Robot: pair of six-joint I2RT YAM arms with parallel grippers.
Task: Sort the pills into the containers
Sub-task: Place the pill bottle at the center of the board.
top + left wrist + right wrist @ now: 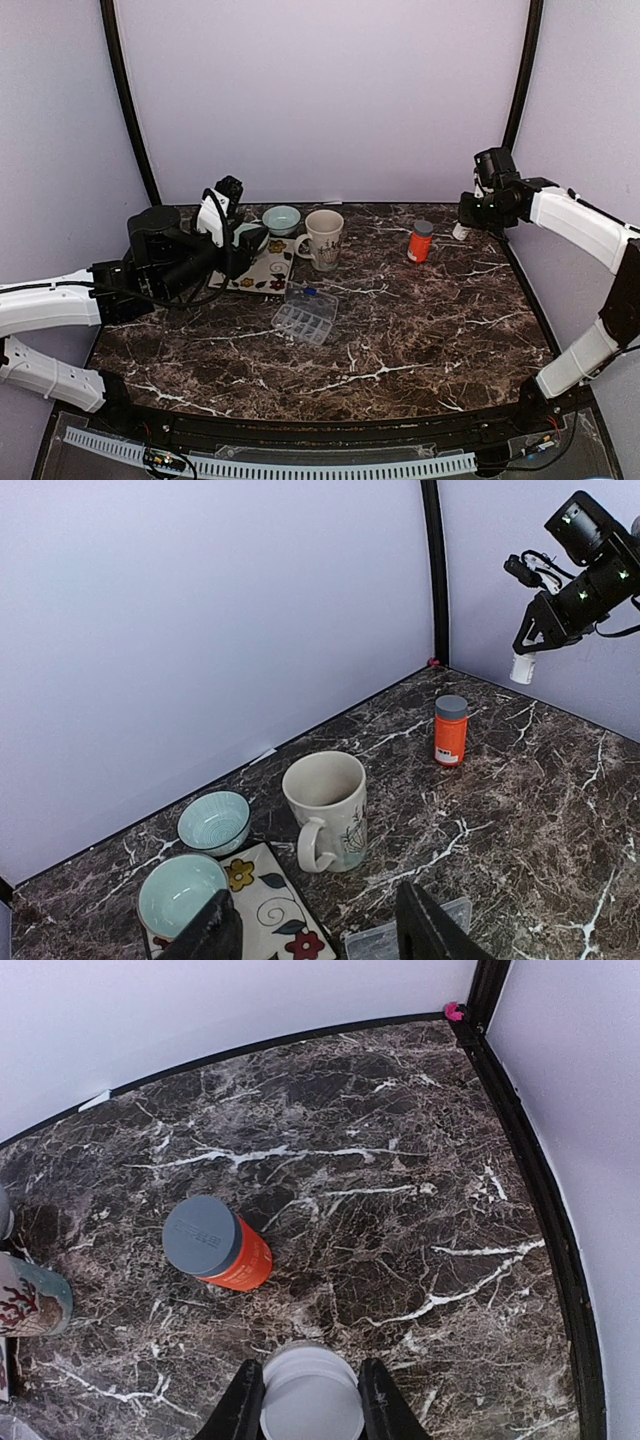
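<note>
My right gripper (311, 1410) is shut on a white pill bottle (311, 1396), held above the table's far right corner; the top view shows that gripper (465, 226) and the bottle (461, 232) there. An orange pill bottle with a grey cap (420, 241) (215, 1243) stands upright just left of it. A clear pill organizer (305, 315) lies mid-table. My left gripper (320, 935) hovers open and empty over the near edge of a flowered tray (270, 900). I cannot make out any loose pills.
A cream mug (324, 239) stands beside the tray. One teal bowl (180, 892) sits on the tray, and a smaller one (214, 820) stands behind it on the marble. Purple walls and a black frame post (435, 570) close the back.
</note>
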